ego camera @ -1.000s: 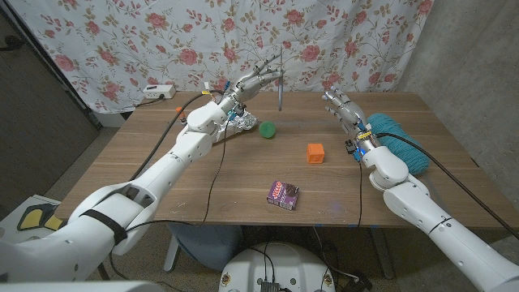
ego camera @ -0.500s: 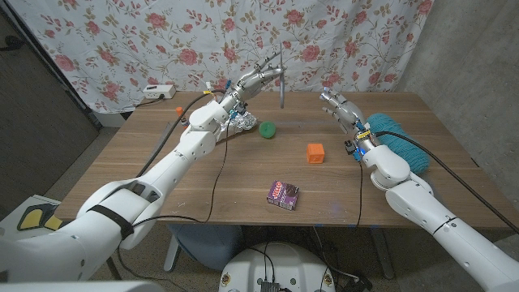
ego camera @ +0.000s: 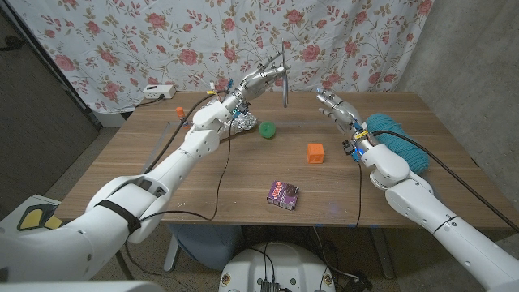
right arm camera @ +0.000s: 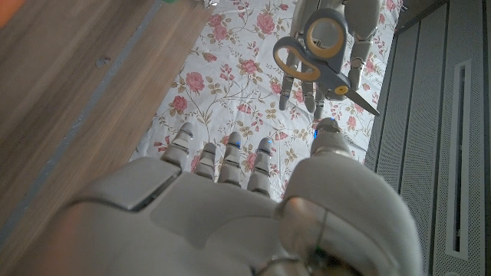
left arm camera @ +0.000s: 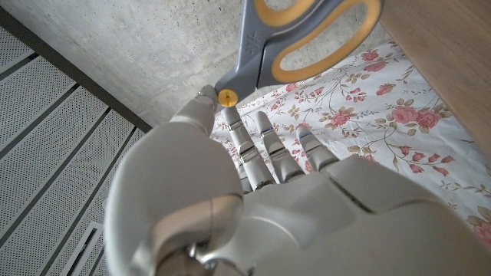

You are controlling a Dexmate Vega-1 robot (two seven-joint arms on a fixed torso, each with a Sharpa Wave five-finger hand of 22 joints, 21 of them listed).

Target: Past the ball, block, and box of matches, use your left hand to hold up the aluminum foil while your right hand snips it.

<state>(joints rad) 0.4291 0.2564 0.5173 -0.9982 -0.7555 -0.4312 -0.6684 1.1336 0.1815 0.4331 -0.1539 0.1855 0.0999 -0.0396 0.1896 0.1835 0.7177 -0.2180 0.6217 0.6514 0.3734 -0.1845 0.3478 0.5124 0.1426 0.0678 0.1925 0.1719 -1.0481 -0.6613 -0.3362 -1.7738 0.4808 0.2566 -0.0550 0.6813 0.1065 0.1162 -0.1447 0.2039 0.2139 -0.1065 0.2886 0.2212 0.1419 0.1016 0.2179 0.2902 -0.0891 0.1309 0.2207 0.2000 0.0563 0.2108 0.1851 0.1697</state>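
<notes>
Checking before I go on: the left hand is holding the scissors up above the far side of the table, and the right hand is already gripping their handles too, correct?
Not quite. The left hand does hold the scissors up, but the right hand is open and apart from them, gripping nothing. The head view shows the gap between them; the right wrist view shows the same.

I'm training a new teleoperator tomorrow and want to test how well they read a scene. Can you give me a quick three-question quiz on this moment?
1. True or false: the left hand holds the scissors up above the table.
2. Which thing lies nearest the table's front edge? A) green ball B) orange block C) box of matches
3. Fill in the blank: the right hand, with its fingers apart, holds ____.

Key: 1 true; 2 C; 3 nothing.
</notes>
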